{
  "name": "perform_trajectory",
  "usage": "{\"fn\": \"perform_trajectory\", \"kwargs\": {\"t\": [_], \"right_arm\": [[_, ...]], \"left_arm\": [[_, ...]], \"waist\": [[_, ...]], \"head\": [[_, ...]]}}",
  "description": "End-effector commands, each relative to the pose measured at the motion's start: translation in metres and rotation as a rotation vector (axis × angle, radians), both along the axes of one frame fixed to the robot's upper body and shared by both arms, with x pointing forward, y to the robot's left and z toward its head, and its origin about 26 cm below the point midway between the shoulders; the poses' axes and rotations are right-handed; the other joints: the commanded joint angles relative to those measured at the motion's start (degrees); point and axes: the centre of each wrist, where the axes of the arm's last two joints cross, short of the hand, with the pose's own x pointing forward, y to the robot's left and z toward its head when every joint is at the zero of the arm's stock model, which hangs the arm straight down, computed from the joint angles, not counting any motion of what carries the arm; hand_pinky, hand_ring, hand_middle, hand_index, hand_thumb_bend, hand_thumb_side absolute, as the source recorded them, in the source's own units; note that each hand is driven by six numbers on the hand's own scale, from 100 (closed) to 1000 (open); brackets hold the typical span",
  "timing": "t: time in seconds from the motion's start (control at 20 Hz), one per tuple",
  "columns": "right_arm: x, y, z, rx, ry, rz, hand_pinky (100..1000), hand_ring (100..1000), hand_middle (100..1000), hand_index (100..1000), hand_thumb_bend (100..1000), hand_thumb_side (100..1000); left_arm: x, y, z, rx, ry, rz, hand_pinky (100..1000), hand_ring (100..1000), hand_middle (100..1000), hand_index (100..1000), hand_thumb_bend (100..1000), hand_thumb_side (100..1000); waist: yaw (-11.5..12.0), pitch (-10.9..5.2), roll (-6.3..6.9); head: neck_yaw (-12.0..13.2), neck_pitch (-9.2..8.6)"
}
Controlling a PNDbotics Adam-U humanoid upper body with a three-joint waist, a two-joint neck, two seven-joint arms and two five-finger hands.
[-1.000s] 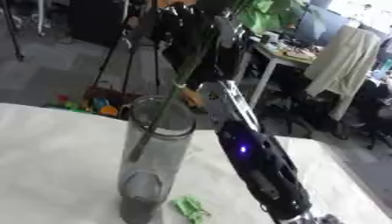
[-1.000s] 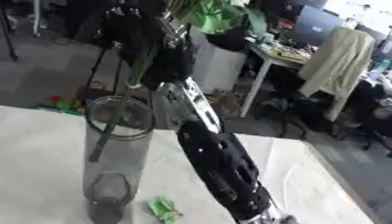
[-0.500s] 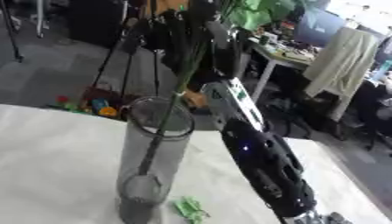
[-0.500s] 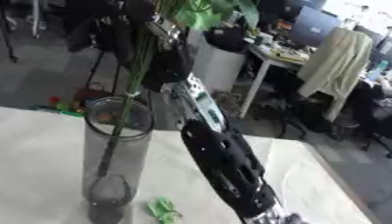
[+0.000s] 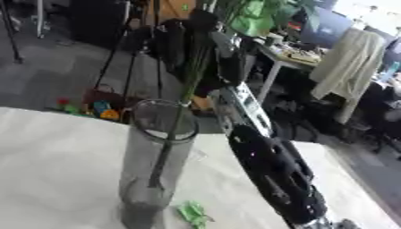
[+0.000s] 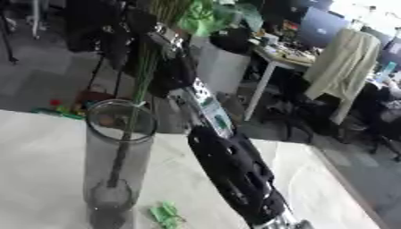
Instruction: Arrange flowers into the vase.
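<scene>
**Stem sinks deeper into the vase**

The bench [image 5: 55, 161] fills the lower half of both views, one pale surface, and on it stands one tall clear glass vase [image 5: 153, 165], upright, at about 7 o'clock from the view's centre. The right arm [image 5: 274, 179] runs up from 5 o'clock toward 12 o'clock, and its robot hand [image 5: 205, 49] sits above the vase mouth with fingers curled round a bunch of green stems [image 5: 178, 120].

Compared with a second ago, the stems reach a little further down: then the lower end was already partway down, half a second ago slightly lower, and now it hangs low in the glass, short of the bottom. The view has also shifted a little, yet the drop inside the vase is plain. My reading is that the insertion is nearly done and what remains is to lower a touch more and let go.

Count: one bench, one vase, one arm with one robot hand in view, one flower bunch with green leaves [image 6: 205, 18] at the top, and one small green scrap [image 5: 193, 214] lying on the bench at 3 o'clock of the vase's foot. The left robot hand does not show.
</scene>
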Motion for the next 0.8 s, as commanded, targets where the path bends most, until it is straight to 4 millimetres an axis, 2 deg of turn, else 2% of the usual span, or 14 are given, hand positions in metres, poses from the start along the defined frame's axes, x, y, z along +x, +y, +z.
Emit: {"fn": "perform_trajectory", "kwargs": {"t": [0.05,0.4,0.65,0.7,0.8], "right_arm": [[-0.0055,-0.0056,0.0086,-0.023,-0.046,-0.024,871,797,379,538,100,930],[-0.0046,-0.0065,0.0047,-0.049,-0.081,-0.039,895,831,416,613,100,936],[-0.0054,-0.0055,0.0041,-0.084,-0.113,-0.051,939,887,478,715,100,950],[-0.0057,-0.0054,0.004,-0.092,-0.124,-0.055,954,905,500,733,100,916],[-0.0057,-0.0054,0.0034,-0.109,-0.145,-0.064,971,924,523,756,100,952]], "left_arm": [[-0.0029,0.001,0.005,0.004,-0.02,-0.001,822,846,842,904,100,969],[-0.0029,0.0008,0.0052,0.003,-0.02,-0.002,822,846,843,905,100,970],[-0.0029,0.001,0.0052,0.002,-0.019,-0.002,821,846,844,905,100,970],[-0.0029,0.001,0.0053,0.002,-0.019,-0.002,821,846,844,905,100,969],[-0.0029,0.0009,0.0053,0.002,-0.018,-0.003,821,846,844,905,100,970]], "waist": [[-0.2,-1.37,0.63],[-0.5,-1.32,0.67],[-0.7,-1.41,0.66],[-0.7,-1.41,0.62],[-0.7,-1.42,0.56]], "head": [[0.1,-0.69],[0.2,-0.66],[0.4,-0.66],[0.4,-0.68],[0.4,-0.75]]}}
